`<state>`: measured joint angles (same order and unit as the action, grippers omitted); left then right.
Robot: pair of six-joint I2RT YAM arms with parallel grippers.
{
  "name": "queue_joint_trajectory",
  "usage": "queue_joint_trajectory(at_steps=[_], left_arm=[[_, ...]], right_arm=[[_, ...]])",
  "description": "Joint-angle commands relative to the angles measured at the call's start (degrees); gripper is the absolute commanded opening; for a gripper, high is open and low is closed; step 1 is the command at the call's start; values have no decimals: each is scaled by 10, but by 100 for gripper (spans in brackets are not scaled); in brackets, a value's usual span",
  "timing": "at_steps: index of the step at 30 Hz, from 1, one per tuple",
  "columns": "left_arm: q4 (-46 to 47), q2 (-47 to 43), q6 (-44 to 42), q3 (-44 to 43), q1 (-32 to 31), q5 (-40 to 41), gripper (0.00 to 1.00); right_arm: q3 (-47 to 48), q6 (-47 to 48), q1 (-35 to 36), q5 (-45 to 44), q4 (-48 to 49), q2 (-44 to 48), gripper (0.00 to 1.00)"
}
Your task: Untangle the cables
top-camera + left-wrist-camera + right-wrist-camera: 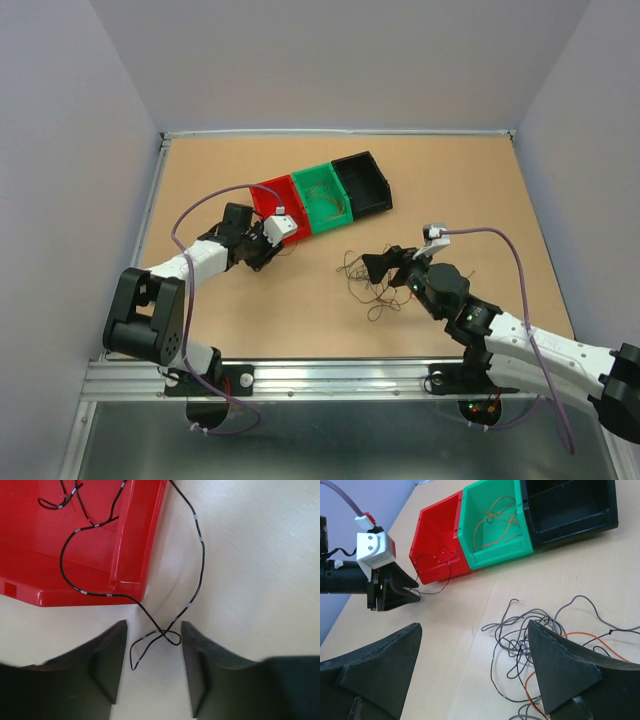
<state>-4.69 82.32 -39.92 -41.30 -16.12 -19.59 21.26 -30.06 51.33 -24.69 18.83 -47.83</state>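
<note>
A loose tangle of thin grey, black and orange-red cables [372,285] lies on the table right of centre. My right gripper [390,265] is open and empty above its left part. In the right wrist view the tangle [540,635] sits by the right finger of that gripper [475,627]. A black wire [200,555] hangs over the rim of the red bin [30,555]. Its looped end lies on the table between the fingers of my closing left gripper [153,627]. The left gripper [268,250] sits at the red bin's near corner.
A red bin [272,197], a green bin [325,195] holding thin wires and a black bin [365,180] stand in a slanted row at the back centre. The right wrist view also shows them, along with my left gripper [412,592] beside the red bin [437,535]. Walls enclose the table.
</note>
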Motion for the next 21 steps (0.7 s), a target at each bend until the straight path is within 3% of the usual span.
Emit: queue_joint_trajectory(at_steps=[1, 2, 3, 5, 12, 21], left_arm=[[20, 15, 18, -27, -9, 29, 40], [14, 17, 16, -33, -11, 29, 32], [-3, 16, 13, -36, -12, 28, 16], [-22, -1, 3, -43, -13, 19, 10], [-116, -56, 24, -133, -15, 18, 0], [-204, 95, 65, -321, -35, 91, 0]], right_arm=[[-21, -8, 0, -12, 0, 24, 91], [-24, -9, -1, -13, -3, 27, 91], [-26, -9, 0, -15, -4, 33, 91], [-32, -10, 0, -18, -5, 41, 90], [-39, -14, 0, -18, -10, 47, 90], [-46, -19, 0, -10, -10, 51, 89]])
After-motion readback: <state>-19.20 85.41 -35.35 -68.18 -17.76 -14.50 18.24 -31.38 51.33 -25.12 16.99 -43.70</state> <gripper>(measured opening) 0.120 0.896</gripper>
